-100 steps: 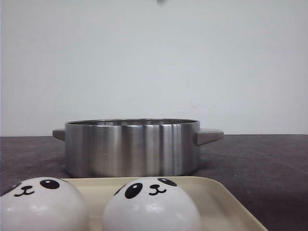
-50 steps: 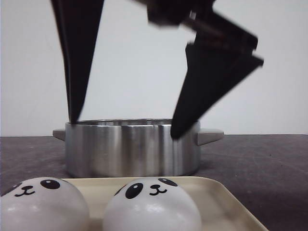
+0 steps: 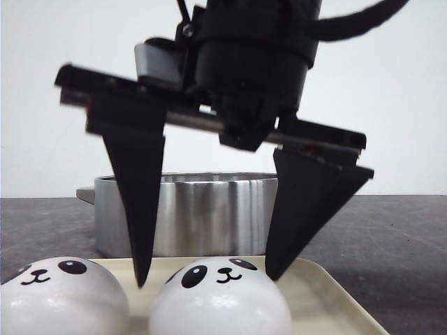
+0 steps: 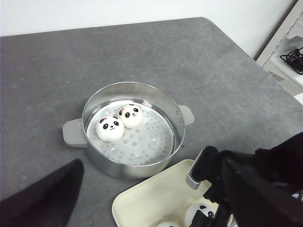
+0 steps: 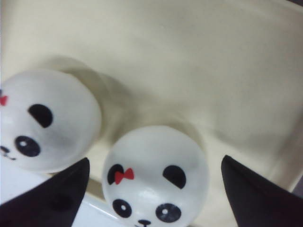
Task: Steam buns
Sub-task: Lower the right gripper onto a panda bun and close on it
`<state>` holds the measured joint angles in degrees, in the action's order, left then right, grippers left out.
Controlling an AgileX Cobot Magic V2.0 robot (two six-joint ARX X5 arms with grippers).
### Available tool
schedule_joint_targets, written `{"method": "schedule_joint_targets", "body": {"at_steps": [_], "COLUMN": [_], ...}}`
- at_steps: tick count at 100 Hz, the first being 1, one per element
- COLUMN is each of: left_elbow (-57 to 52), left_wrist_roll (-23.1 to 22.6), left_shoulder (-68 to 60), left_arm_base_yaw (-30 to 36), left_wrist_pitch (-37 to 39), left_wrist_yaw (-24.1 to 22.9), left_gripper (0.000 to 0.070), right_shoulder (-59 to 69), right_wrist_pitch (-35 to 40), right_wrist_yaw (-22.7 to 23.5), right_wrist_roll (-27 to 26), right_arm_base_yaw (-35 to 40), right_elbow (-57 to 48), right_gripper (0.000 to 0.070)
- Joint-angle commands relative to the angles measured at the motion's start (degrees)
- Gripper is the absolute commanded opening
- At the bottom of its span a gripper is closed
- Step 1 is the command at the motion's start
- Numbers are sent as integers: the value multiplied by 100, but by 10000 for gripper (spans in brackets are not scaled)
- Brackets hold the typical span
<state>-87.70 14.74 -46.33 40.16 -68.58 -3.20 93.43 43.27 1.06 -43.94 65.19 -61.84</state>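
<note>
Two panda-faced buns lie on a cream tray [image 3: 318, 289]: one at the left [image 3: 63, 299] and one at the right [image 3: 220, 301]. My right gripper [image 3: 206, 279] is open, with a black finger on each side of the right bun, tips near its top. In the right wrist view this bun [image 5: 156, 175] has a red bow and sits between the fingers of the right gripper [image 5: 155, 159]; the other bun [image 5: 49, 120] lies beside it. Two more buns [image 4: 110, 128] [image 4: 130, 115] rest in the steel pot [image 4: 128, 85]. My left gripper [image 4: 150, 161] hangs open above the table.
The steel pot [image 3: 202, 209] stands just behind the tray on the dark grey table [image 3: 391, 237], its handles sticking out to both sides. A white shelf with black cables [image 4: 289, 49] stands past the table's right edge. A white wall rises behind.
My right gripper has come down from above into the front view, open, and now straddles the right bun on the tray. The buns, tray and pot have not moved.
</note>
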Motion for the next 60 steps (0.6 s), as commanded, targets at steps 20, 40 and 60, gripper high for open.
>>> {"method": "schedule_joint_targets", "body": {"at_steps": [20,40,60], "left_elbow": [-109,-109,-109], "left_wrist_roll": [-17,-26,-57], "left_shoulder": [-35,-35,-35], "left_arm_base_yaw": [46,46,46], "left_wrist_pitch": [50,83,87], "left_wrist_yaw": [-28,-31,-33], "left_gripper": [551,551,551], "right_shoulder": [391,468,455], "right_wrist_pitch": [-55,-35,50], "right_wrist_yaw": [304,350,186], "right_wrist_roll": [83,83,175], "right_arm_base_yaw": [48,31,63], "right_elbow": [-72,-72,-79], "right_gripper": [536,231,5]}}
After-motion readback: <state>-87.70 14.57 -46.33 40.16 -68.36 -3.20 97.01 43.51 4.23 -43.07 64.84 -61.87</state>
